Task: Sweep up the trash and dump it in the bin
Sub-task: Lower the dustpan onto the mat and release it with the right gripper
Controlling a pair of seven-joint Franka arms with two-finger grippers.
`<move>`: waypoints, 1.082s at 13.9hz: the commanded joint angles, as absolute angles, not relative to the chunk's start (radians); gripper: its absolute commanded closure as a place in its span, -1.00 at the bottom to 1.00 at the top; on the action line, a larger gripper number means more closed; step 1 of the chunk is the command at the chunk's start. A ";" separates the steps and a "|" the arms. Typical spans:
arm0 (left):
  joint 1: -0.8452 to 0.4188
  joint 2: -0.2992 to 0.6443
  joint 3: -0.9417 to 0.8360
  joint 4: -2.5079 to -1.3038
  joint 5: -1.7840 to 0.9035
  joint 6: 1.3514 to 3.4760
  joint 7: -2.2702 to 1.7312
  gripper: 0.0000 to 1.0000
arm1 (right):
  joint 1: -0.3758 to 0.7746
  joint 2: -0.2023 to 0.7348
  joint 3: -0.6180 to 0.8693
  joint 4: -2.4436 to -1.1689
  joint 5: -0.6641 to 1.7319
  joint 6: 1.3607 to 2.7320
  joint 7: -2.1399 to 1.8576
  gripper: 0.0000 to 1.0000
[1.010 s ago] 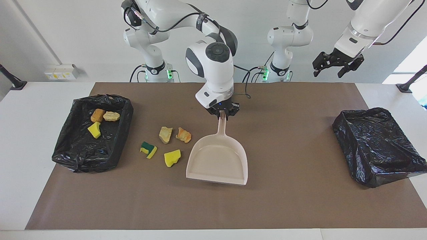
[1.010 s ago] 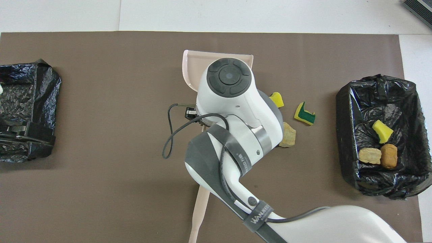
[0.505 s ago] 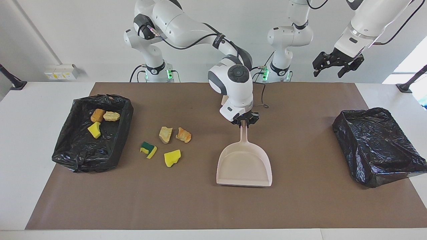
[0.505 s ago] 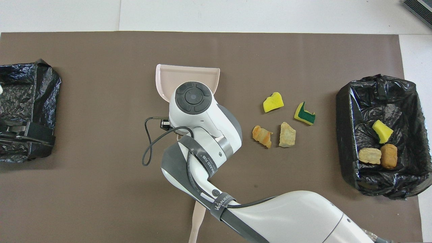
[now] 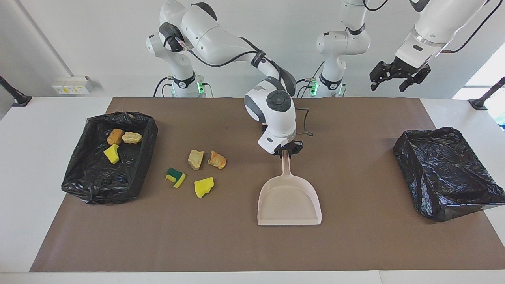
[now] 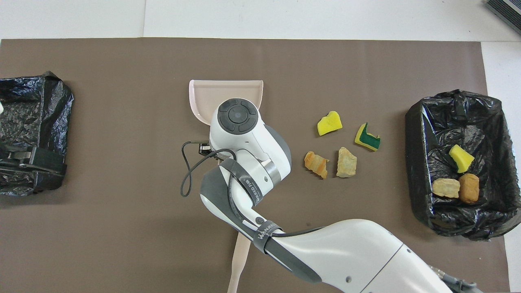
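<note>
Beside the empty dustpan (image 5: 289, 200), toward the right arm's end, four scraps (image 5: 196, 169) lie loose; three sit in the bin (image 5: 139, 157). Right hand (image 5: 287, 153) pinches the dustpan handle. Left hand (image 5: 399, 77) waits aloft, spread. Risk: thin handle twisting in the pinch, scraps skidding past the lip.

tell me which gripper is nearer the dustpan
Right. The right gripper is shut on the dustpan handle. The left gripper waits open, raised high near the left arm's end of the table, well clear of it.
</note>
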State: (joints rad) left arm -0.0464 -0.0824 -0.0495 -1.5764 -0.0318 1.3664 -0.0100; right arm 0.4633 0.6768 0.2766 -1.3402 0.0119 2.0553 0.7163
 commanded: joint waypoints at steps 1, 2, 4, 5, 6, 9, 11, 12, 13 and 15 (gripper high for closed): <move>-0.046 -0.100 -0.049 -1.589 -0.018 1.358 0.000 -1.00 | 0.442 0.672 0.282 -1.345 0.003 2.072 0.680 0.58; -0.046 -0.100 -0.049 -1.588 -0.018 1.358 0.000 -1.00 | 0.439 0.673 0.282 -1.345 0.002 2.065 0.664 -0.98; -0.046 -0.100 -0.049 -1.588 -0.020 1.358 0.000 -1.00 | 0.443 0.655 0.282 -1.344 0.009 2.054 0.664 -1.00; -0.046 -0.100 -0.049 -1.588 -0.020 1.358 0.000 -1.00 | 0.436 0.623 0.284 -1.345 0.014 2.036 0.661 -1.00; -0.046 -0.100 -0.049 -1.588 -0.018 1.358 0.000 -1.00 | 0.428 0.599 0.282 -1.347 0.015 1.996 0.655 -1.00; -0.048 -0.100 -0.049 -1.588 -0.018 1.365 0.000 -1.00 | 0.414 0.552 0.282 -1.370 0.000 1.960 0.652 -1.00; -0.046 -0.100 -0.049 -1.588 -0.020 1.364 0.000 -1.00 | 0.410 0.444 0.284 -1.432 0.012 1.912 0.653 -1.00; -0.045 -0.100 -0.049 -1.588 -0.020 1.364 0.000 -1.00 | 0.414 0.364 0.284 -1.497 0.023 1.881 0.669 -1.00; -0.043 -0.098 -0.049 -1.588 -0.020 1.365 0.000 -1.00 | 0.419 0.289 0.284 -1.565 0.025 1.855 0.689 -1.00; -0.041 -0.098 -0.049 -1.588 -0.020 1.365 0.000 -1.00 | 0.437 0.162 0.284 -1.702 0.121 1.824 0.764 -1.00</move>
State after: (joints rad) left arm -0.0460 -0.0825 -0.0482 -1.5764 -0.0318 1.3664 -0.0100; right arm 0.4323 0.3283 0.2838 -1.4970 0.0503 1.8096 0.7131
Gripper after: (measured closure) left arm 0.000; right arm 0.000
